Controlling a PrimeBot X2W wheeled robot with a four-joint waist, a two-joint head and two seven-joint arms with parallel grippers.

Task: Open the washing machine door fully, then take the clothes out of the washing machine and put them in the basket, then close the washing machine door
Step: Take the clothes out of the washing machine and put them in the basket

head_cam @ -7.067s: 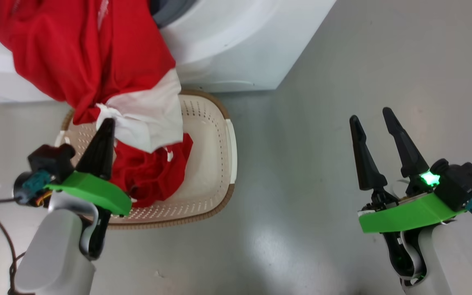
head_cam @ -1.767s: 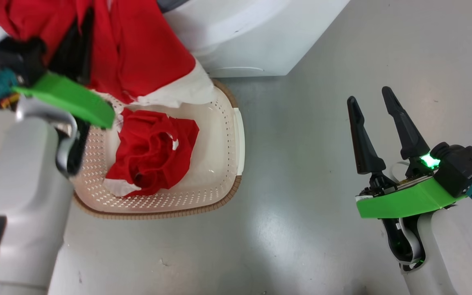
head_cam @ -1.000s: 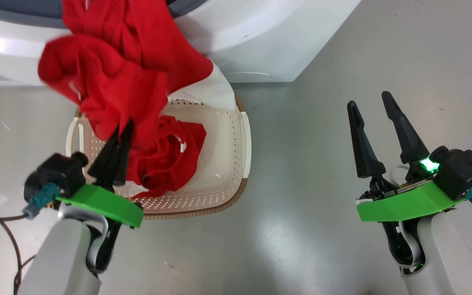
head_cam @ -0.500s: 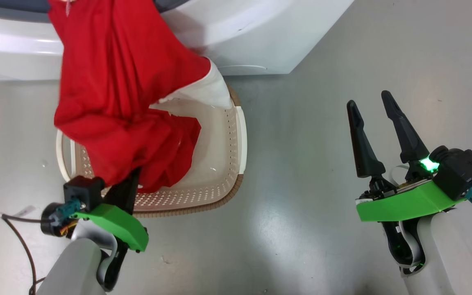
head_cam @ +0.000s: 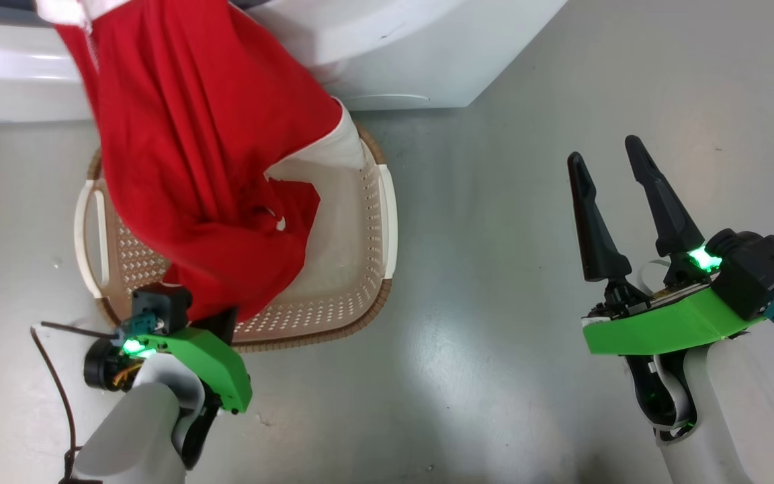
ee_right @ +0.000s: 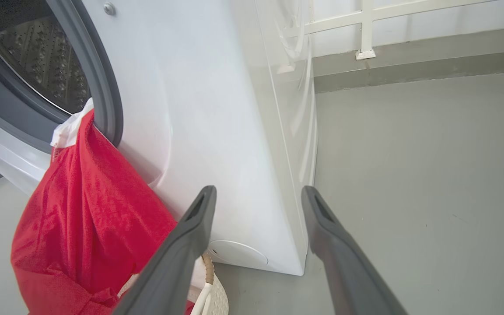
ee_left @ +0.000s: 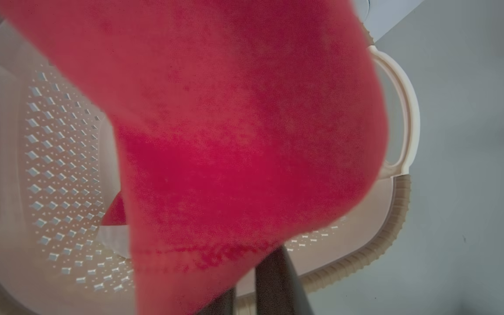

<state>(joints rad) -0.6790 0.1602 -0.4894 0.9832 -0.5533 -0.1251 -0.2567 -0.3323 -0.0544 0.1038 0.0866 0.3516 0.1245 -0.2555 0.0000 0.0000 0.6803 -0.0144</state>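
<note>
A long bright red garment of the clothes point(head_cam: 199, 134) hangs from the washing machine point(head_cam: 414, 60) mouth down into the cream basket point(head_cam: 360, 269). More red cloth point(head_cam: 289, 208) lies on the basket floor. My left gripper point(head_cam: 220, 323) sits at the basket's near rim, shut on the garment's lower end, its fingers point(ee_left: 278, 284) mostly buried under the red fabric point(ee_left: 243, 131). My right gripper point(head_cam: 605, 171) hovers open over bare floor, well right of the basket. In the right wrist view the grey gasket point(ee_right: 99, 87) and steel drum point(ee_right: 46, 57) show, with the garment's white edge point(ee_right: 70, 127) on the lip. The door is out of view.
Grey floor point(head_cam: 494, 349) spreads right of and in front of the basket. A dark cable point(head_cam: 54, 376) trails by my left forearm. A wall with a white railing foot point(ee_right: 365, 52) stands behind the washing machine's right side.
My left gripper has drawn back toward me and lower, from the washing machine's mouth to the basket's near rim, dragging the red garment out over the basket. The right arm has stayed put.
</note>
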